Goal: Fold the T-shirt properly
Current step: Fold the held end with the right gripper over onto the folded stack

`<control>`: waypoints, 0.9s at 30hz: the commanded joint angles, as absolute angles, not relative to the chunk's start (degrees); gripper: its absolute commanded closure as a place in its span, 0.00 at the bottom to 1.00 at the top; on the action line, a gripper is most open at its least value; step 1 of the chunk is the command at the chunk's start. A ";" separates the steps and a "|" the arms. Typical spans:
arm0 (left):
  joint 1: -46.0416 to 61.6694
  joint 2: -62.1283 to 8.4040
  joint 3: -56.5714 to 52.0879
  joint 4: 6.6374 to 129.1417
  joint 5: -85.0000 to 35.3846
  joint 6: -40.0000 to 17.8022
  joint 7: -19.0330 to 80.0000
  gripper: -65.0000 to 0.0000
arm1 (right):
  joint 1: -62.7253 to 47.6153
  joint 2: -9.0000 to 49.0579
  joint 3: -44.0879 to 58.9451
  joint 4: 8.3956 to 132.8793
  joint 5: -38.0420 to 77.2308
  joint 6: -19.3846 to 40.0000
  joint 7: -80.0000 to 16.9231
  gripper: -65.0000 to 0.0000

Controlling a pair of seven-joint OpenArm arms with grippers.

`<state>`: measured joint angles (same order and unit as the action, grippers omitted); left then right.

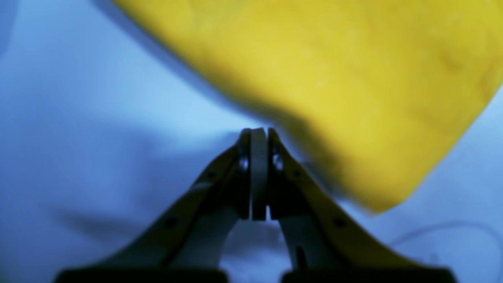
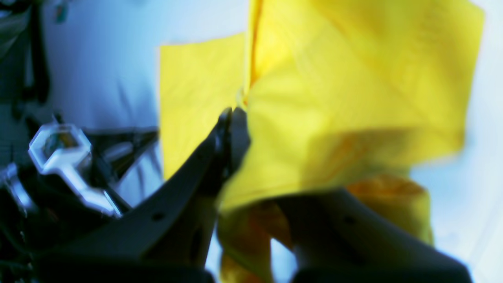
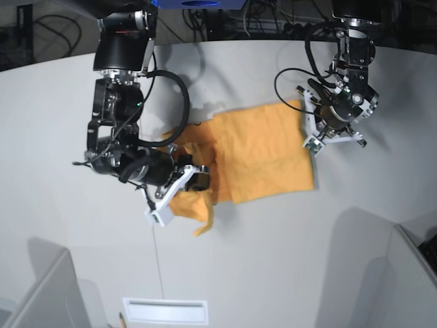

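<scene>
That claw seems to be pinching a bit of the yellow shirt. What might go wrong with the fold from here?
The right claw pinches only a small bunch of the T-shirt, so the cloth may slip out mid-fold. The part near it is already crumpled rather than flat, so the fold may come out lopsided. The left claw is shut beside the shirt's edge, apparently holding nothing, so nothing seems to pin that side and the whole shirt might drag across the table.

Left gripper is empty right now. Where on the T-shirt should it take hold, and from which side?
Probably the free corner of the T-shirt nearest the shut left gripper, approached from the bare table beside that edge. The cloth lies flat there with the edge exposed, while the right gripper pinches the bunched opposite end.
</scene>
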<state>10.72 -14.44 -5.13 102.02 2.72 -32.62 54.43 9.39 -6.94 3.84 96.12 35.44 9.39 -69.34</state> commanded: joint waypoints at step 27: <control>12.44 -17.89 -4.62 102.55 2.51 -32.31 54.02 1.00 | 11.65 -7.60 -27.74 89.19 36.97 -0.92 -46.11 1.00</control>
